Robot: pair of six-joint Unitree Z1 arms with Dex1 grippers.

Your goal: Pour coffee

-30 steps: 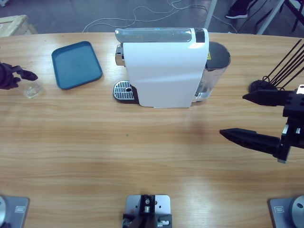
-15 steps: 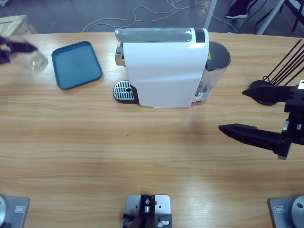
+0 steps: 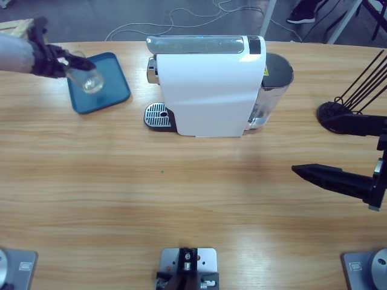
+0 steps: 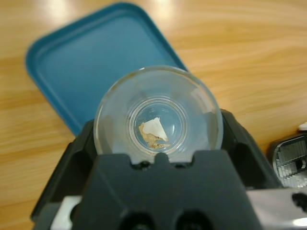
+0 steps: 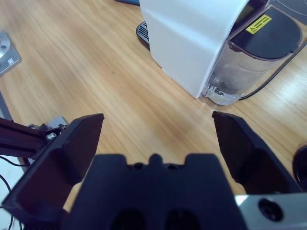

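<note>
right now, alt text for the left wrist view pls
The left gripper holds a small clear glass, seen from above, with a torn white and tan scrap at its bottom. Below it lie a blue tray and the wooden table.

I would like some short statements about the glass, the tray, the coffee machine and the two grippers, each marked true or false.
1. The left gripper holds the glass. True.
2. The glass is full of coffee. False: only a torn white and tan scrap lies at its bottom.
3. The glass is over the blue tray. True.
4. The right gripper grips the coffee machine. False: it is open, apart from it.
5. A glass stands on the drip grate. False: the grate is bare.
</note>
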